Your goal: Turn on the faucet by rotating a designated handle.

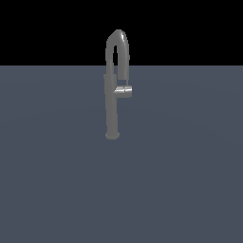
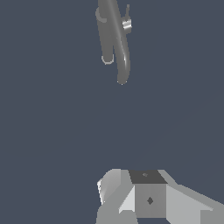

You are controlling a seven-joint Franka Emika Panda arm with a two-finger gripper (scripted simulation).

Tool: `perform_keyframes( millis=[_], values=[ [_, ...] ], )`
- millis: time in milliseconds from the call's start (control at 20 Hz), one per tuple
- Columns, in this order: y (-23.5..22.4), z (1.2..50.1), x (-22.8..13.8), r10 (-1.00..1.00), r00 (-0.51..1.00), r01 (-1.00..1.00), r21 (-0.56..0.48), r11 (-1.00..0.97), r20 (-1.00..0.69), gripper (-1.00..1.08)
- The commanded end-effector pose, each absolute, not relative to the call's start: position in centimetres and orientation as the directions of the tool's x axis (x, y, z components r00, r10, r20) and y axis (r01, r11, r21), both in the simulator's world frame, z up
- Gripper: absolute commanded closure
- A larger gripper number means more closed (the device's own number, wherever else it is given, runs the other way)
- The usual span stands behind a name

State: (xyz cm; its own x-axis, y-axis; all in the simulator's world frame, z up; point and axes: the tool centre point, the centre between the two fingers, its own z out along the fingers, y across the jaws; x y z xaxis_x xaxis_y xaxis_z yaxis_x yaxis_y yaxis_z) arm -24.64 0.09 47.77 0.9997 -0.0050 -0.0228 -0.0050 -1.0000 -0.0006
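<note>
With the gripper [image 2: 131, 197] far from the faucet [image 1: 112, 104], its opening unclear, it needed to approach the handle [image 1: 123, 91] squarely.

A flat, plain slate-blue worktop [image 1: 52, 180] fills the lower part of the exterior view, running from the near edge of the picture back to a straight far edge. Its surface is even in colour, with no markings or seams to be made out. Beyond that far edge lies a plain black background [image 1: 47, 28], and in the wrist view the same blue-grey surface [image 2: 48, 131] takes up nearly the whole picture.
</note>
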Motion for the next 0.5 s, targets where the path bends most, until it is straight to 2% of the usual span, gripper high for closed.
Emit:
perform_keyframes(
  millis=[0,450],
  values=[
    [0.09,47.77,-24.64,-0.005,1.000,-0.005,-0.001,-1.000,-0.023,1.08],
    [0.35,47.79,-23.67,-0.027,0.998,-0.028,-0.022,-0.999,-0.052,1.08]
  ],
)
